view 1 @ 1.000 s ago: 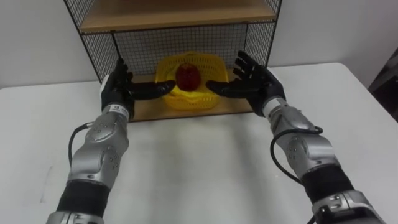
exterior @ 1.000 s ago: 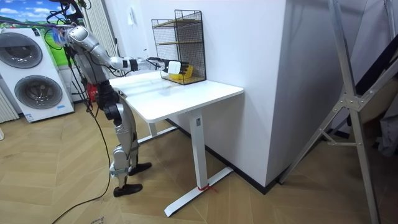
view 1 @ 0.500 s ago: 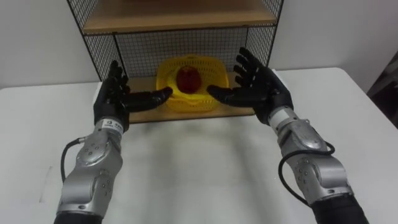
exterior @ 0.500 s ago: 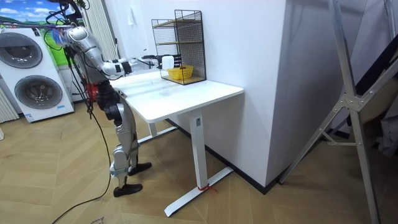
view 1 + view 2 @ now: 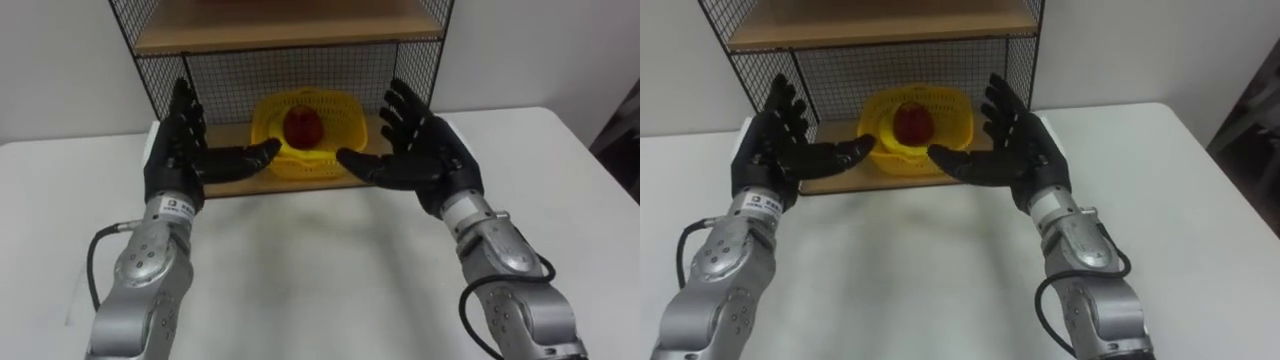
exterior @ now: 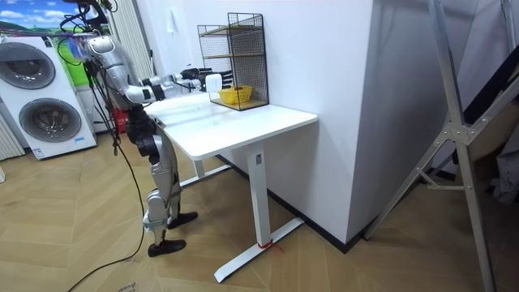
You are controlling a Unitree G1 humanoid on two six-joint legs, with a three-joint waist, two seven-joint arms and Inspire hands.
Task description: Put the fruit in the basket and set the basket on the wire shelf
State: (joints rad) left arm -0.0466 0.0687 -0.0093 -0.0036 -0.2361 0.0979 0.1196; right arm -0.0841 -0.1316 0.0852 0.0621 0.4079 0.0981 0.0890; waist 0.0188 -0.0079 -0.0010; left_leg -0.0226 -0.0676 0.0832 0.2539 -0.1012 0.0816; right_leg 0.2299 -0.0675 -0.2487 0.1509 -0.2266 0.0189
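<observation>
the yellow basket [image 5: 305, 135] sits on the lowest board of the wire shelf [image 5: 220, 80], in the middle of that tier and set back toward the mesh. a dark red fruit [image 5: 302, 124] lies inside it.

both hands hang in front of the shelf's open side, one on each side of the basket. the left hand [image 5: 175, 160] is by the shelf's left post. the right hand [image 5: 425, 160] is by its right end. each is spread wide with straight fingers pointing up, palms facing each other and thumbs reaching inward. neither holds anything. from the head, the thumb tips overlap the basket's front rim, so contact cannot be judged there.

the room view settles part of it: seen from the side, the hands stop at the shelf's front edge, just short of the basket [image 6: 235, 95]. it also shows the whole shelf [image 6: 243, 32], with further tiers above, standing at the wall end of the white table [image 6: 243, 126]. the robot stands upright at the table's other end, arms stretched level toward the shelf. two washing machines [image 6: 40, 97] stand behind it, away from the shelf.

the eye views add the bare tabletop [image 5: 330, 270] in front of the shelf, under both forearms.
</observation>
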